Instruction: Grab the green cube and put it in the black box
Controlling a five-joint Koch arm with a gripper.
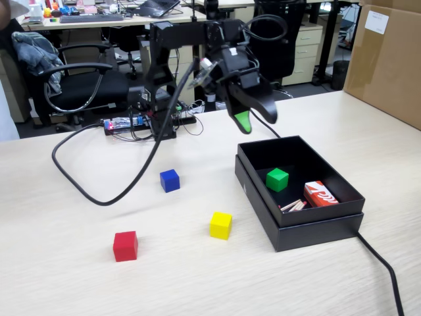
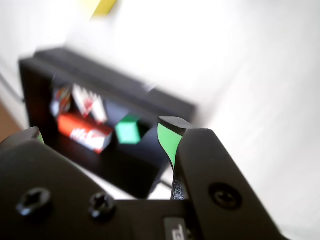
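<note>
While the arm reaches out above the table [image 1: 79, 283], gripper [image 1: 253, 120] hangs empty with jaws apart over the black box's [image 1: 309, 232] far corner, green cube [image 1: 277, 179] inside it, red packet's [image 1: 320, 194] white lettering unreadable.

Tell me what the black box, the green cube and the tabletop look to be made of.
The black box: probably stiff card or thin board, matte; its thin straight walls show no shine. The green cube, lying inside it: solid-looking, evenly coloured, smooth faces; painted wood or plastic, cannot tell which. The tabletop: pale wood-grain surface with faint streaks, likely laminate, low sheen.
</note>
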